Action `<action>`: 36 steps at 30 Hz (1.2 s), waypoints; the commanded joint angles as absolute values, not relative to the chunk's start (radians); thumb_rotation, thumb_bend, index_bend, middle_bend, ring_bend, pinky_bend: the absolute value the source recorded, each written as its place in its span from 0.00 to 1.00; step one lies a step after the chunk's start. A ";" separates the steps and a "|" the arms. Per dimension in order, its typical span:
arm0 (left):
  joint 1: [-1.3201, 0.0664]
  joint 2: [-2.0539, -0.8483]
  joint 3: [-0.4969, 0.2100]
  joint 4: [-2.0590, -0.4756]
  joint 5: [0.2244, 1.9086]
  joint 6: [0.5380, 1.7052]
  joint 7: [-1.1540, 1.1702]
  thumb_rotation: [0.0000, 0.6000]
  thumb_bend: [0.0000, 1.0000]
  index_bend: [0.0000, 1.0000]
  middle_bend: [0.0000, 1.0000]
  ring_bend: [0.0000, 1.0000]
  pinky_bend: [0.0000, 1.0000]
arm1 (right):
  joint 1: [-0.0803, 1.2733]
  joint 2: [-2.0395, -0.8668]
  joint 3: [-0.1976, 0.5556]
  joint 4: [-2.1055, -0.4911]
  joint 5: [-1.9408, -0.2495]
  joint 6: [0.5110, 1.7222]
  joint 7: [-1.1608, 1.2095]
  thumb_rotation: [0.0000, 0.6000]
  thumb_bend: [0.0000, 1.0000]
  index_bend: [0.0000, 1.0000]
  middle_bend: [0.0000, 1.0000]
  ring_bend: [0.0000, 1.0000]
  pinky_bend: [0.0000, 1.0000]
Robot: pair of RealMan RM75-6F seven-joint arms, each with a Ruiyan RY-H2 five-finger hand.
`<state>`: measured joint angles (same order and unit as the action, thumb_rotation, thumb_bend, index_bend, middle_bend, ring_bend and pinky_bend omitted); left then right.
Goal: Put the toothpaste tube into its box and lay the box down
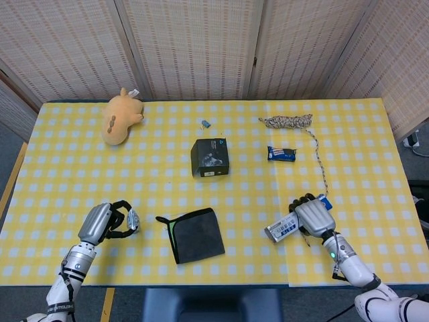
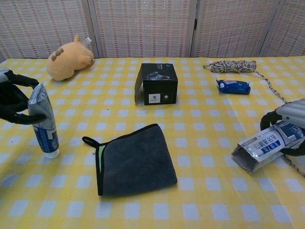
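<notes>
Toothpaste tube point(image 2: 42, 121) stands cap-down at the left edge of the chest view, with my left hand point(image 2: 13, 102) wrapped round its crimped upper end, fingers above and thumb below. Its box point(image 2: 267, 148) is at the far right of that view, gripped around its middle by my right hand point(image 2: 291, 125) — the open mouth points toward the lower middle of the frame, and the box lies flat on the table.

Largest of all is the table point(image 1: 60, 174) under its yellow checked cloth, filling most of the head view. Next comes the dark grey cloth point(image 2: 135, 160), folded, lying in the lower middle with a green edge showing. A tan plush toy point(image 2: 68, 60) lies in the upper left. A black carton point(image 2: 157, 84) stands in the upper middle, just above the cloth. A coiled patterned rope point(image 2: 230, 65) sits in the upper right, its loose end trailing down toward my right hand. Below the coil lies a blue packet point(image 2: 233, 86). Smallest — a little blue thing point(image 1: 206, 123) just above the black carton in the head view, too small to identify.
</notes>
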<state>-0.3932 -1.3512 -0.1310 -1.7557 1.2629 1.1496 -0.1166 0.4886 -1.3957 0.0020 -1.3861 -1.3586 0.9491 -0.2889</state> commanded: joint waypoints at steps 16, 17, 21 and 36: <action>-0.402 -1.328 -0.162 -1.806 1.252 1.168 -0.089 1.00 0.55 0.99 1.00 1.00 1.00 | 0.487 -1.341 0.025 -1.424 -1.403 0.963 -0.023 1.00 0.33 0.47 0.38 0.30 0.23; -0.402 -1.326 -0.163 -1.812 1.250 1.170 -0.085 1.00 0.55 0.99 1.00 1.00 1.00 | 0.488 -1.337 0.026 -1.429 -1.406 0.960 0.001 1.00 0.33 0.47 0.38 0.31 0.23; -0.404 -1.311 -0.174 -1.846 1.242 1.178 -0.072 1.00 0.55 0.99 1.00 1.00 1.00 | 0.491 -1.326 0.033 -1.442 -1.426 0.965 0.104 1.00 0.33 0.47 0.38 0.31 0.23; -0.445 -1.215 -0.251 -2.026 1.169 1.174 -0.011 1.00 0.55 0.99 1.00 1.00 1.00 | 0.515 -1.335 0.071 -1.501 -1.427 0.930 0.465 1.00 0.33 0.47 0.38 0.31 0.23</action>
